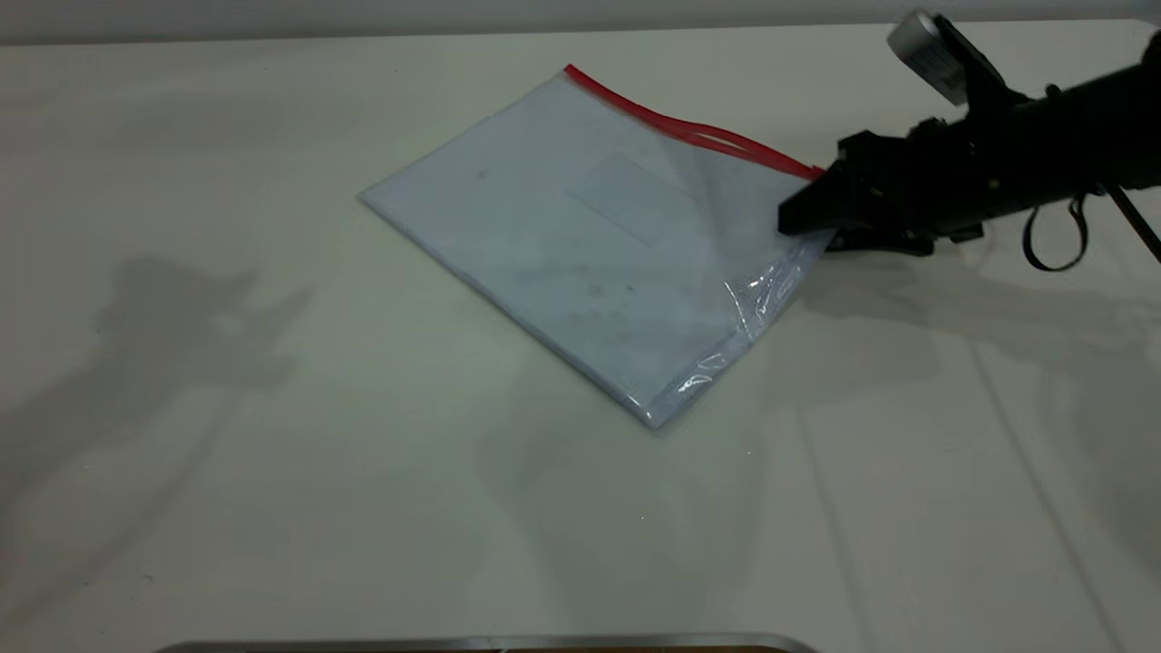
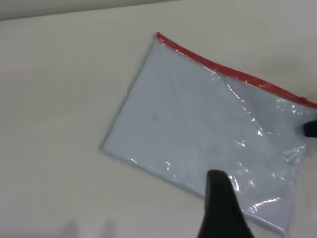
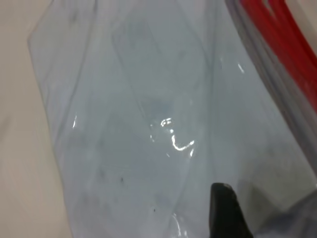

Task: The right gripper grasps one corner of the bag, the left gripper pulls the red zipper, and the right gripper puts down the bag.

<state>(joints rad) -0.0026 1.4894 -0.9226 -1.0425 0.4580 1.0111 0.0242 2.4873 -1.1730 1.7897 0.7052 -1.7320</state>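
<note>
About to grip the bag [image 1: 590, 245] by its red-edged corner [image 1: 810, 186] near the tabletop's far right, your right gripper [image 1: 798, 222] has its jaws closing; the red zipper [image 1: 689, 127] still needs pulling by the left gripper [image 2: 223, 213], whose jaws I cannot tell.

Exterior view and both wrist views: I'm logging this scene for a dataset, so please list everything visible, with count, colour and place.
bag: one, clear with white sheets inside, lying at an angle mid-table, its right corner lifted.
red zipper: one, bright red strip along the bag's far edge; it gapes near the right end.
table: one, off-white, under everything.
metal edge: one, silver, at the near rim of the exterior view.
right hand: one, black, at the bag's right corner by the zipper's end, closing on it.
left hand: one, black, held high, off to the side of the bag; only one finger shows.
</note>
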